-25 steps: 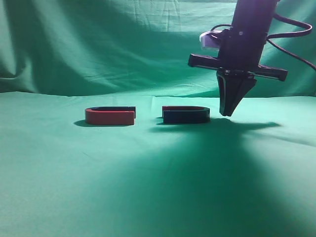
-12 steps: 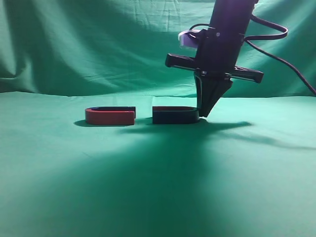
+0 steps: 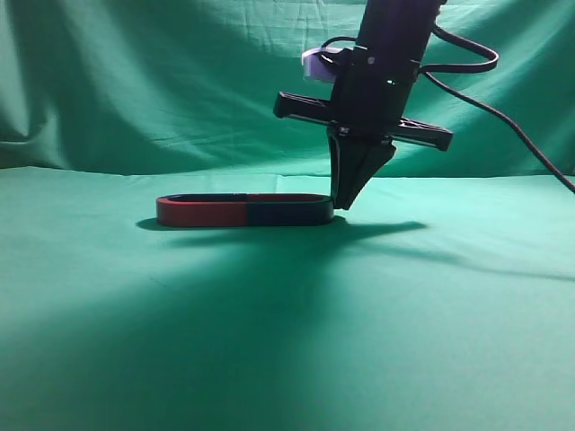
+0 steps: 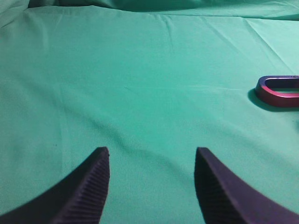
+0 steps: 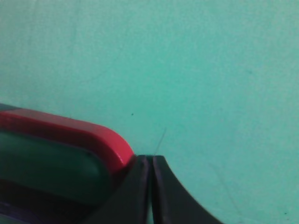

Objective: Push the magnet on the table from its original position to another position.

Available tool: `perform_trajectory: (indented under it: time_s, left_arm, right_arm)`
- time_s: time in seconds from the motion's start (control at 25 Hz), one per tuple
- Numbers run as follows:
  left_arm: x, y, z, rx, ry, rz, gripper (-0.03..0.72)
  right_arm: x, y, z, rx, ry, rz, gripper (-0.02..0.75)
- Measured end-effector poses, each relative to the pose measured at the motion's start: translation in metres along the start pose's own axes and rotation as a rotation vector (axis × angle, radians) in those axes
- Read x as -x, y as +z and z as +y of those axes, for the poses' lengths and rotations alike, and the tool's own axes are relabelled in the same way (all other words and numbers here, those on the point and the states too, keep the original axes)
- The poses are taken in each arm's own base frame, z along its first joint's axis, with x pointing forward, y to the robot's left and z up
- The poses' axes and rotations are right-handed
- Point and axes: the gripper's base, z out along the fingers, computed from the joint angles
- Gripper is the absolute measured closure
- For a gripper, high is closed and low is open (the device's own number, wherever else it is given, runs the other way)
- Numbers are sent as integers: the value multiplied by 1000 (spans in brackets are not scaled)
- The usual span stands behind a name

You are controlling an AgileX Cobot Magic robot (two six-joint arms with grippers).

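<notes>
Magnet touches closed right jaws' tip, joined to red magnet.

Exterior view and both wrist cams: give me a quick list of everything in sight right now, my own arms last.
magnet: one, dark navy front face, right half of a closed oval, ends meeting the red-faced magnet's ends at table centre.
red-faced magnet: one, red front, left half of that oval; its curved end shows at the right edge of the left wrist view.
table: one, wrinkled green cloth, spanning the foreground.
backdrop: one, green cloth, behind the table.
right gripper: one, black, fingers together, tip at the magnet's right curved end.
left gripper: one, black, fingers apart above bare cloth, seen only in its wrist view.
</notes>
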Motion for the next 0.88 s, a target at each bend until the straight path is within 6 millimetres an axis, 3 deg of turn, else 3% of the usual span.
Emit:
perform_trajectory:
  time_s: [0.2,0.36,0.56,0.88]
  left_arm:
    - [0,0,0,0,0,0,316]
    - [0,0,0,0,0,0,316]
    - [0,0,0,0,0,0,316]
    - [0,0,0,0,0,0,316]
  right_arm:
    - [-1,-1,1,0,0,13,738]
    - [1,-30,7,3,-19,47,738]
    - [4,-107,21,25,-56,27,738]
    - [-35,-253,33,38,-120,-221,738]
